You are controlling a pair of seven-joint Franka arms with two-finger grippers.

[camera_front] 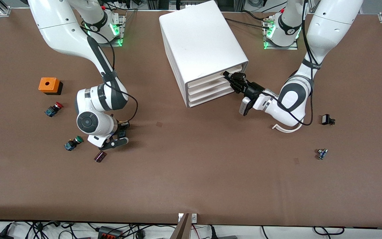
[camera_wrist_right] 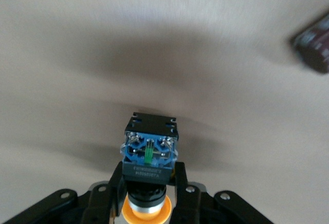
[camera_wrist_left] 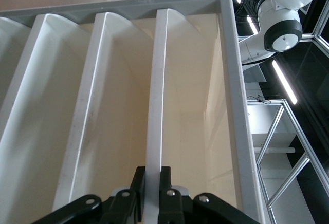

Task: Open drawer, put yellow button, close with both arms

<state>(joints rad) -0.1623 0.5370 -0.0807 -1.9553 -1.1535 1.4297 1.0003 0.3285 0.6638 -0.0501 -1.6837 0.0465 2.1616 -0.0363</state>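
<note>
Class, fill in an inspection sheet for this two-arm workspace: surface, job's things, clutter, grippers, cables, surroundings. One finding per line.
Surface: brown table top, flat, marked with a couple of small faint patches.
Job's things: uppermost white plastic drawer of the boxy white cabinet, front edge pinched; yellow-capped push button held.
Clutter: orange box, red-capped button, green-capped button and a dark small block toward the right arm's end; two small dark parts toward the left arm's end.
Grippers: left gripper shut on the drawer's front; right gripper shut on the button, low over the table.
Cables: black leads along both arms.
Surroundings: wires along the table's near edge.
</note>
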